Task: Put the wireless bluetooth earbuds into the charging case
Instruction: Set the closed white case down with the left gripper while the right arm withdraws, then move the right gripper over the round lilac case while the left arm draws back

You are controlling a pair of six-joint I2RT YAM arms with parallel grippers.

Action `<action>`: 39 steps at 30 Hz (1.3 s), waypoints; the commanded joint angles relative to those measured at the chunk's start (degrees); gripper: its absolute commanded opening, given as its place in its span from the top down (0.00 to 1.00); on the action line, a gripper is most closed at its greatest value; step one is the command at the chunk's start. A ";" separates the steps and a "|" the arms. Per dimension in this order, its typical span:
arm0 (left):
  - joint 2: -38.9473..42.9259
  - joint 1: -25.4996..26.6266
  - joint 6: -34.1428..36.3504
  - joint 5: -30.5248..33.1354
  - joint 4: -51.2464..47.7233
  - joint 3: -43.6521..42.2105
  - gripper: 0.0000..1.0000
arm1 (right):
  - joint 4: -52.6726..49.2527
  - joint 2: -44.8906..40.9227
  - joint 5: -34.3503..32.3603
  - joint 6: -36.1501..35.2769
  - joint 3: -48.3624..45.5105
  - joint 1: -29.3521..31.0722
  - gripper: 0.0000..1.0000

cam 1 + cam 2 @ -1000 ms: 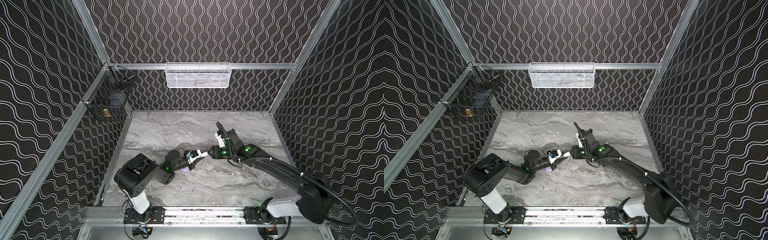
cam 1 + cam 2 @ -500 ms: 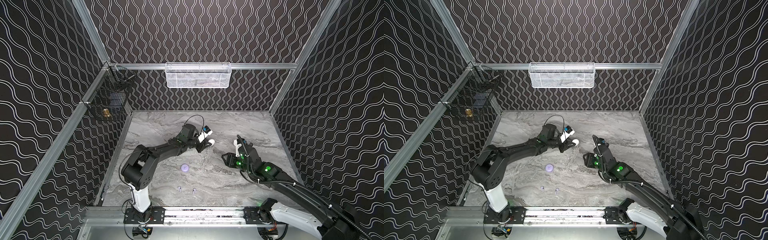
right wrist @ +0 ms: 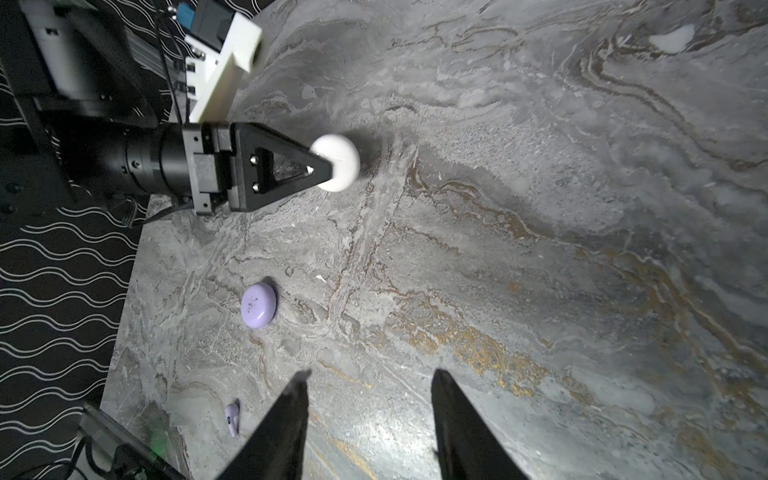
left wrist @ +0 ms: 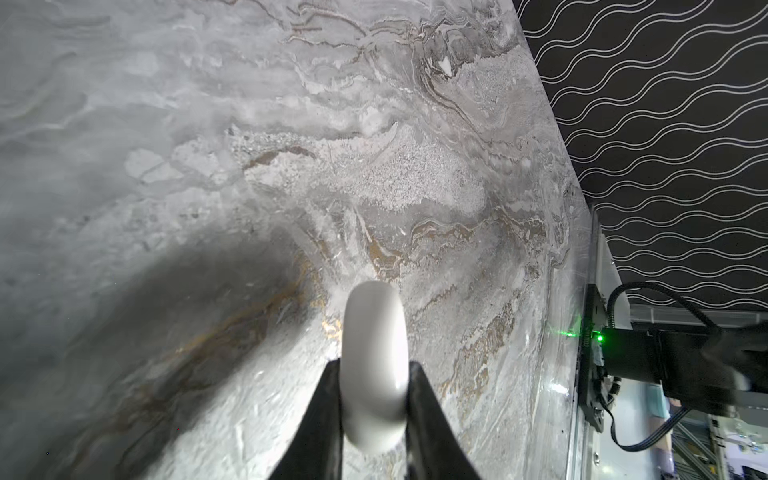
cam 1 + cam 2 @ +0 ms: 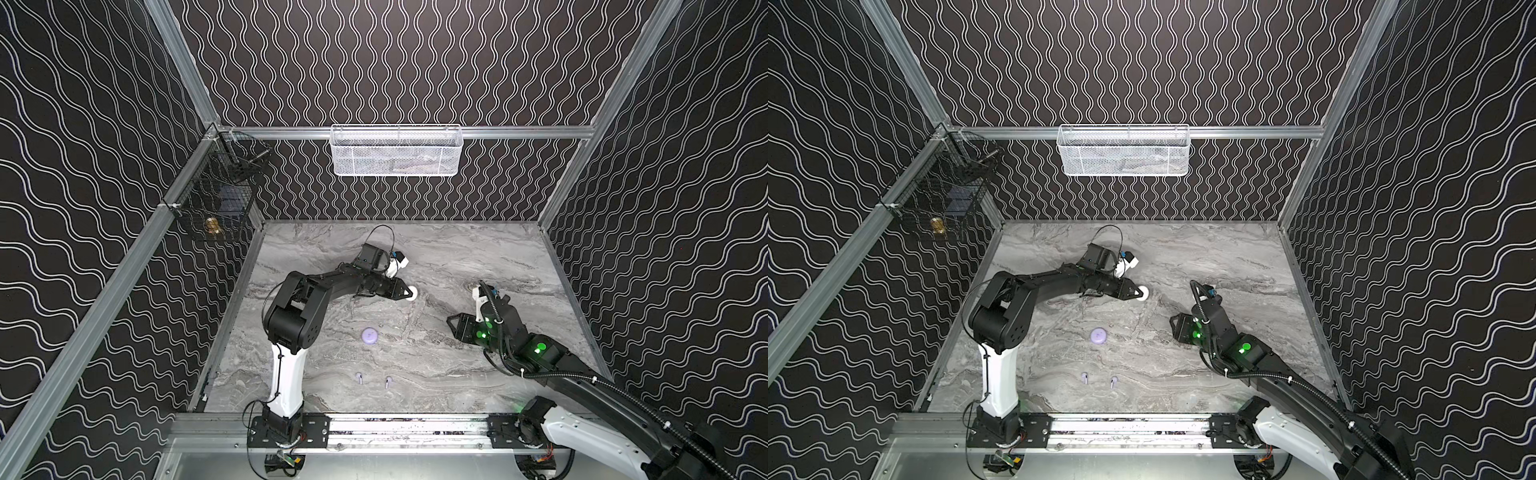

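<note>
Seemingly the white case [image 3: 340, 160] is being set aside: the left gripper [image 3: 328, 168] clamps it on edge, low over the table [image 5: 457, 257]; the right gripper [image 3: 370, 376] hangs part-open, empty. Two lavender earbuds [image 5: 359, 377] [image 5: 388, 381] lie loose near the front; next, their closed lavender case [image 3: 258, 305] needs opening.

The worktop [image 4: 208, 124] is grey marble-look, gold-veined, with a faint sheen. The white charging case [image 4: 372, 324] is smooth, glossy plastic; the lavender charging case [image 3: 258, 305] smooth, more satin. The left end effector [image 4: 372, 370] looks matt black plastic. The mesh basket [image 5: 397, 151] is white-coated wire.
</note>
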State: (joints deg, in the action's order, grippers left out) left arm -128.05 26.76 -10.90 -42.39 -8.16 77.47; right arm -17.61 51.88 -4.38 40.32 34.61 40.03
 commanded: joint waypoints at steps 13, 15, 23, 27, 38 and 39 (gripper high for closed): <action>-4.22 -0.84 -1.89 3.62 -6.21 3.57 0.75 | 5.86 5.28 -1.51 1.88 0.63 4.37 0.50; -4.40 -0.84 -1.78 4.17 -7.01 4.02 0.69 | 6.44 6.30 -1.58 1.96 0.85 4.94 0.49; -3.53 -1.70 -0.45 5.93 -8.74 4.10 0.47 | 6.16 8.36 -2.52 1.28 2.64 6.29 0.48; -2.53 -2.32 0.98 7.55 -10.09 4.05 0.41 | 6.51 9.13 -2.08 0.46 3.24 6.45 0.48; 6.40 -8.79 5.02 6.58 -11.95 -1.30 0.37 | 8.38 21.78 -0.18 -5.77 10.74 9.69 0.46; 7.99 -9.51 5.82 6.72 -12.01 -2.63 0.37 | 9.14 23.48 0.26 -6.66 11.31 10.16 0.46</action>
State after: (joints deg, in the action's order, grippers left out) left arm -122.61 18.55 -8.43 -35.16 -19.81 76.44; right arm -11.29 72.64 -5.41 36.40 44.49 49.45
